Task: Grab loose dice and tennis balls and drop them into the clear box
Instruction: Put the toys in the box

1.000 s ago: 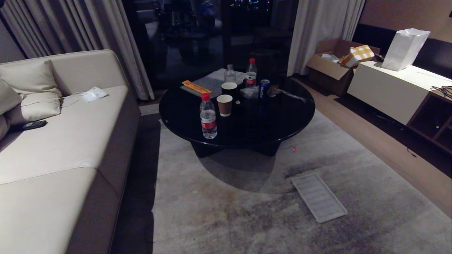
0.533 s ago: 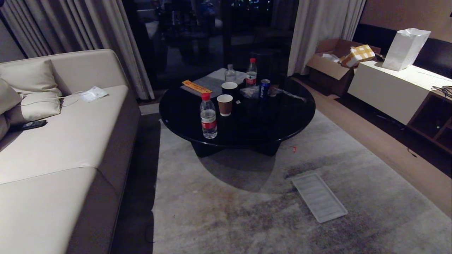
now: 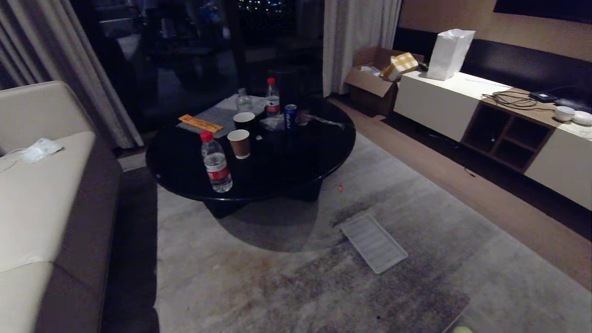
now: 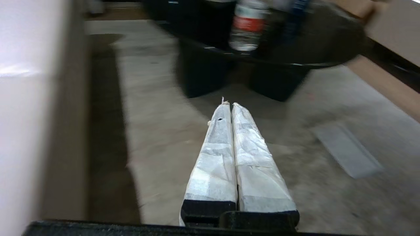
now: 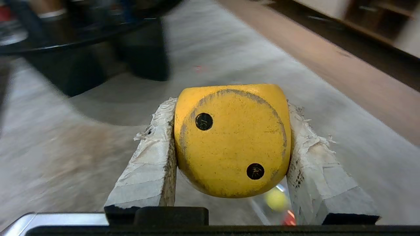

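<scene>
While right end effector (image 5: 229, 144) grips yellow die (image 5: 231, 141), ribbed lid (image 3: 373, 242) lies near round table (image 3: 323, 148).

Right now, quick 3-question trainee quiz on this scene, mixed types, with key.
1. True or false: the right gripper grips a yellow die.
2. The flat ribbed lid lies on: A) the round black table B) the rug C) the sofa
3. Fill in: the left gripper is ____.

Key: 1 true. 2 B. 3 shut, holding nothing.
</scene>
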Robot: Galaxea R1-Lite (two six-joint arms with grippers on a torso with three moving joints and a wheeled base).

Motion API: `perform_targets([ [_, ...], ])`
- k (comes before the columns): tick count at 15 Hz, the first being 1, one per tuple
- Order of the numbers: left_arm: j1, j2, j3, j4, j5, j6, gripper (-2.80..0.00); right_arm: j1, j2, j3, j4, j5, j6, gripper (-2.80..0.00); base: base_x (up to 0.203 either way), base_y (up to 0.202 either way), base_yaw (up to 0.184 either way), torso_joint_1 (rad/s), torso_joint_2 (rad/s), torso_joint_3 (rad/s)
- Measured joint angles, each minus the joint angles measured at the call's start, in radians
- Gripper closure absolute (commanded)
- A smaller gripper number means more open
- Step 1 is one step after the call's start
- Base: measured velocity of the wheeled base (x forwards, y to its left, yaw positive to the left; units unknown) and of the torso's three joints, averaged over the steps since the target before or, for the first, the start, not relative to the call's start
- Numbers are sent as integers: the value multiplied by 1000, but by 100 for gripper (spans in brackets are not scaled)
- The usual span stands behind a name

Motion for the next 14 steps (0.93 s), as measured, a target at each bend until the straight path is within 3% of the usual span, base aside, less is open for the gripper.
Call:
perform_targets([
  [14,0,0,0,0,0,0,0,0,0,0,0,0,0,0,0,12,-163,2,2,3],
])
